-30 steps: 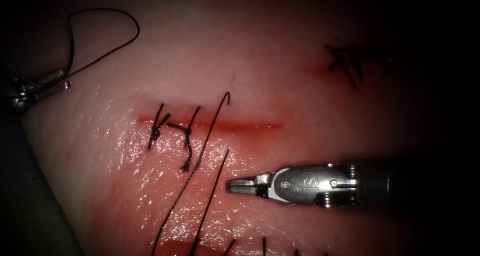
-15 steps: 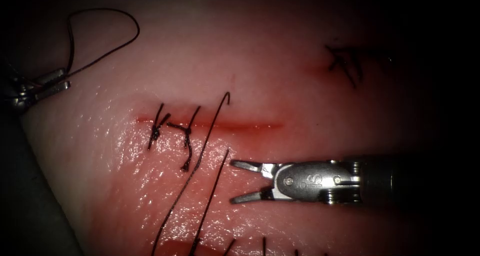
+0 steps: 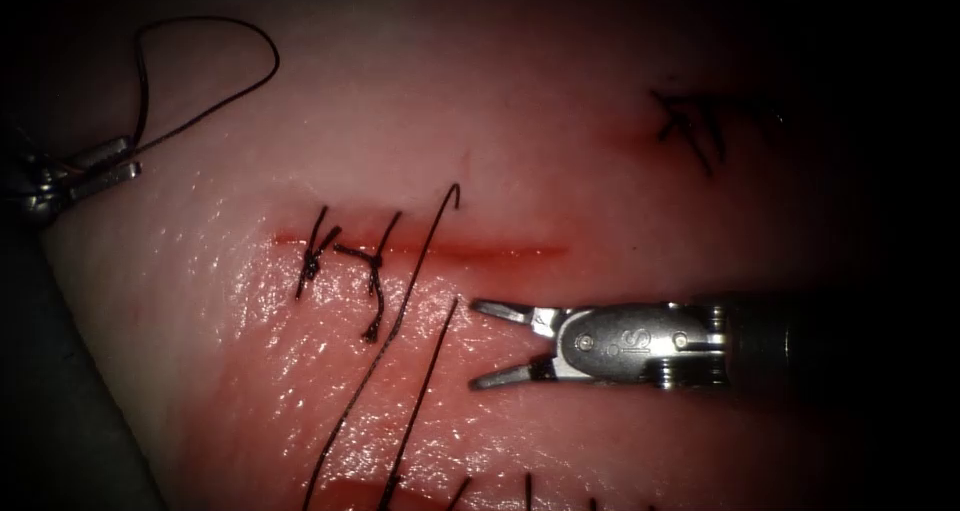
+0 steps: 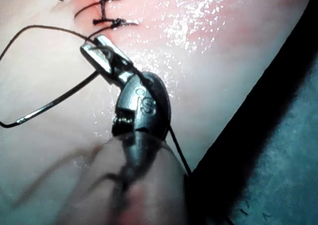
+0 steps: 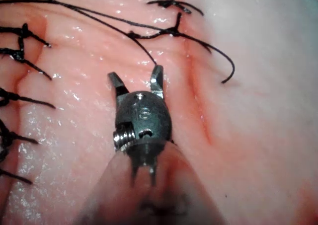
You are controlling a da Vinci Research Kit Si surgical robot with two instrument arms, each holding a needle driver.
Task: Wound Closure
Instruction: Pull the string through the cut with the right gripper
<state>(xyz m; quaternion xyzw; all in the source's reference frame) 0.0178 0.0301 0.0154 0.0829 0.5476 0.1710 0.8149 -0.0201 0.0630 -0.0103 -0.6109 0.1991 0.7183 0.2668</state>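
tissue (image 3: 560, 151) fills the endoscope view, its cut (image 3: 470, 252) running across mid-frame with two tied stitches (image 3: 345, 261) at its left end. the right tool (image 3: 497, 344) lies just below the cut, jaws spread, holding nothing, beside a loose strand of thread (image 3: 425, 391). at upper left the left tool (image 3: 100, 168) is clamped on the needle (image 3: 205, 61).

left wrist view: the left tool (image 4: 102, 48) grips the needle (image 4: 37, 114), which is held up off the tissue.

right wrist view: the right tool (image 5: 136, 81) gapes empty, just short of the thread (image 5: 144, 51).

a good grasp would take the strand squarely between the jaws, clear of the knots. no containers are present.
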